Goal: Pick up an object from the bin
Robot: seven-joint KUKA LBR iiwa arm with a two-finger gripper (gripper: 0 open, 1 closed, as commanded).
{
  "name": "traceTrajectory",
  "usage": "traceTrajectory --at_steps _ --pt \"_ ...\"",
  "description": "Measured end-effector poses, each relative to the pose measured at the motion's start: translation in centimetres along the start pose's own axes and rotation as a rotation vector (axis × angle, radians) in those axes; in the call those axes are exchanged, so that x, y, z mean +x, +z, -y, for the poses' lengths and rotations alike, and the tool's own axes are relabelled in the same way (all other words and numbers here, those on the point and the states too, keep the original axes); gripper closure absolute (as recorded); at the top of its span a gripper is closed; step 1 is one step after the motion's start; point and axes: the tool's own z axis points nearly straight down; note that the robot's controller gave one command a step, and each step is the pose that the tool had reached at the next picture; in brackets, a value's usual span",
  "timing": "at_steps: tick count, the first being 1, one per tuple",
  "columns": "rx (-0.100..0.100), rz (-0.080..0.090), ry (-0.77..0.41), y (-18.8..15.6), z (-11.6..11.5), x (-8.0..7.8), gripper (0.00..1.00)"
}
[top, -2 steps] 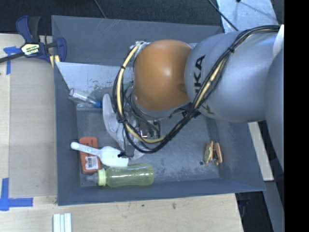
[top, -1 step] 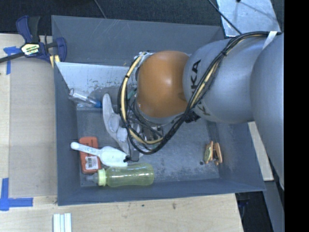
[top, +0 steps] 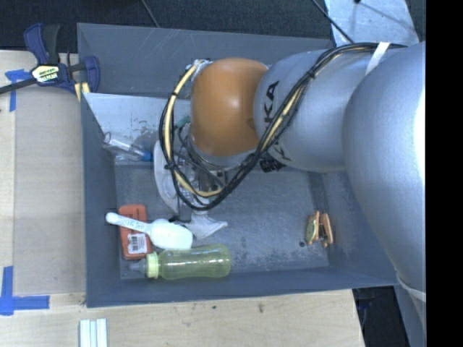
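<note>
– Grey metal bin (top: pixel 268 230), one entry. Contents from the left, please.

– Far left, upper part of the floor: a clear plastic wrapper (top: pixel 124 147), crumpled, against the left wall. Lower left: an orange-red block (top: pixel 134 243) with a white label, lying flat. A white spoon (top: pixel 153 229) lies across its top, bowl pointing right. Just below both, along the near wall, a yellow-green bottle (top: pixel 189 262) lies on its side, cap to the left.

– And the gripper?

– The gripper (top: pixel 192 199) is low in the bin, left of centre, under the arm's orange cover (top: pixel 224 107) and a loop of cables (top: pixel 172 121). Open or closed: cannot tell, the cover and cables hide it.

– What is it over?

– A white crumpled piece (top: pixel 210 228), on the floor directly below the gripper, just right of the spoon's bowl and above the bottle. Contact not confirmed; nothing is seen held.

– Right side?

– One small brown and green thing (top: pixel 319 230), alone, well apart from the rest. The arm (top: pixel 347 114) comes in over the right wall.
</note>
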Motion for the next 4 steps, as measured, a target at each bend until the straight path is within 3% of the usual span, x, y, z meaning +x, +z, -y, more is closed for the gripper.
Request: traceTrajectory --at_steps 1,2,3,4 --pt "0.002 -0.001 0.018 0.2 1.4 -0.3 0.00" --pt "-0.001 0.001 -0.052 6.0 4.1 -3.3 1.00" --pt "-0.001 0.001 -0.051 6.0 4.1 -3.3 1.00" --pt "0.001 0.000 -0.120 0.7 11.4 -3.3 1.00"
